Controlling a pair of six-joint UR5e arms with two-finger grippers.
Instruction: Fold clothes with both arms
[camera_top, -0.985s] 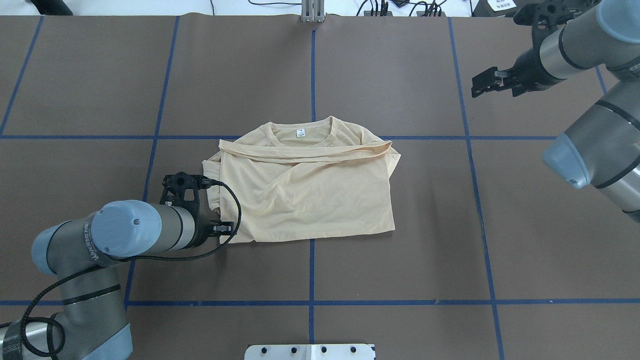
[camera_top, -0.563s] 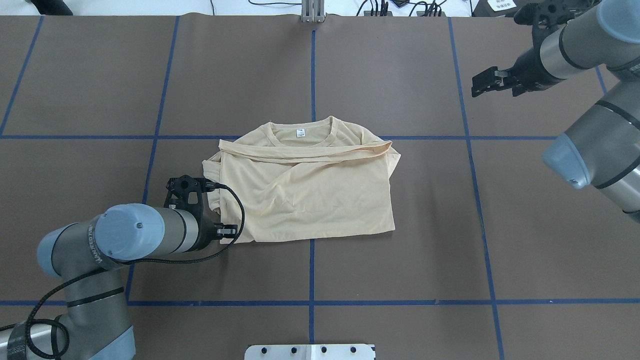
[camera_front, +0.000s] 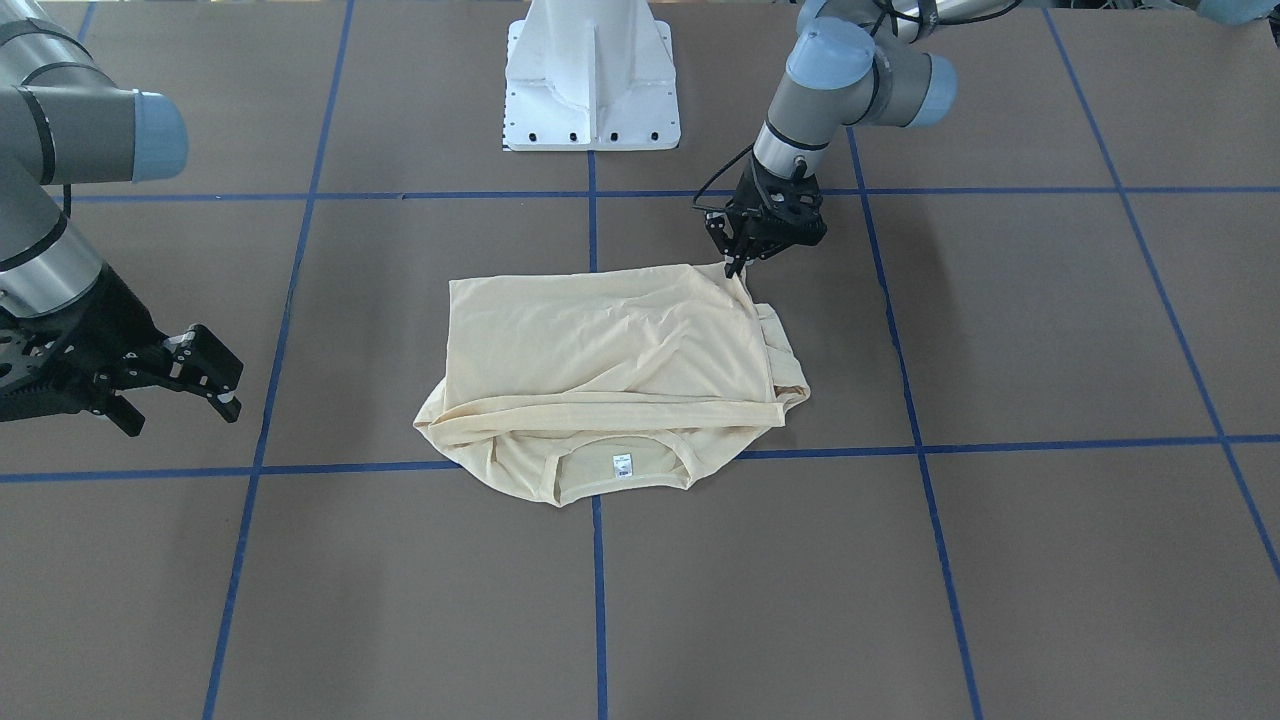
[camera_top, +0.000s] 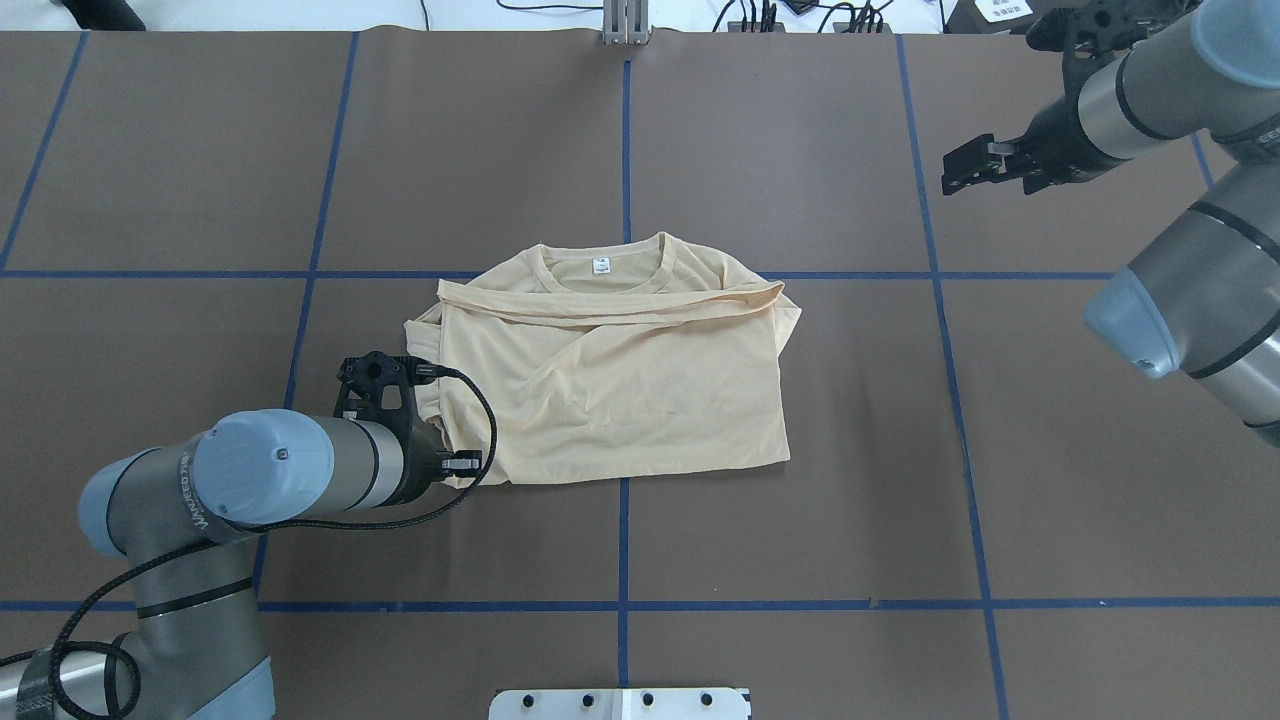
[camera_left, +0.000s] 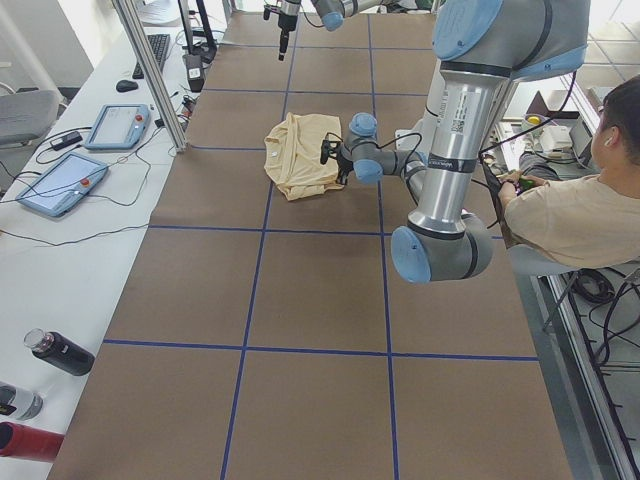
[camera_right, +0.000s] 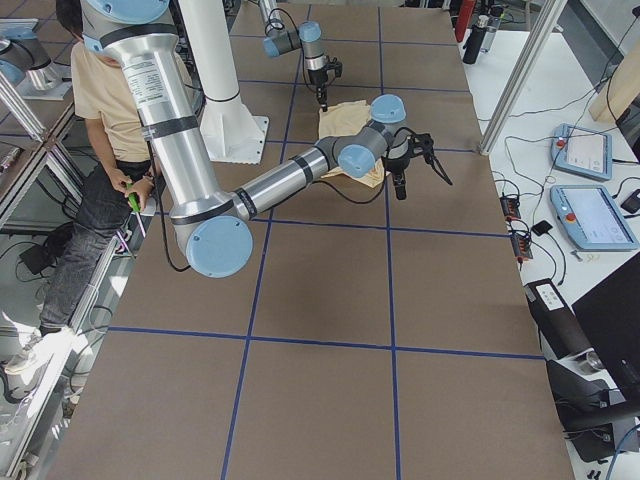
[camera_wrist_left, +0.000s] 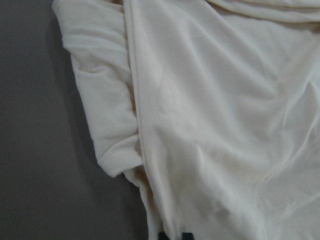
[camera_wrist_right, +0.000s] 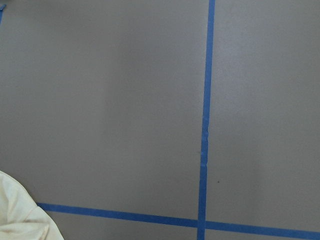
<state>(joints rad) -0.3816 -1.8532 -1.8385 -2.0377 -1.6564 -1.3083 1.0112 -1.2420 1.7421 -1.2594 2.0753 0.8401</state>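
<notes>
The clothes (camera_top: 620, 390) are one pale cream-yellow shirt, folded into a rough rectangle at the table's middle, collar and white neck label on the far side. The print is hidden. My left gripper (camera_top: 462, 465) sits at the shirt's near-left corner. In the front-facing view its fingers (camera_front: 738, 266) meet on that slightly raised corner, so it is shut on the fabric. Cream cloth (camera_wrist_left: 210, 115) fills the left wrist view. My right gripper (camera_top: 960, 170) hangs open above the far right of the table, well away from the shirt (camera_front: 600, 340).
Blue tape lines (camera_top: 624, 150) divide the brown table cover into squares. The white pedestal base (camera_front: 590, 90) stands at the robot's edge. A seated person (camera_left: 580, 200) is beside the table. Tablets (camera_left: 60, 180) and bottles (camera_left: 60, 352) lie on a side bench.
My left arm has edged rightward, bringing its gripper in onto the shirt's near-left corner. The right arm and the shirt's shape look the same.
</notes>
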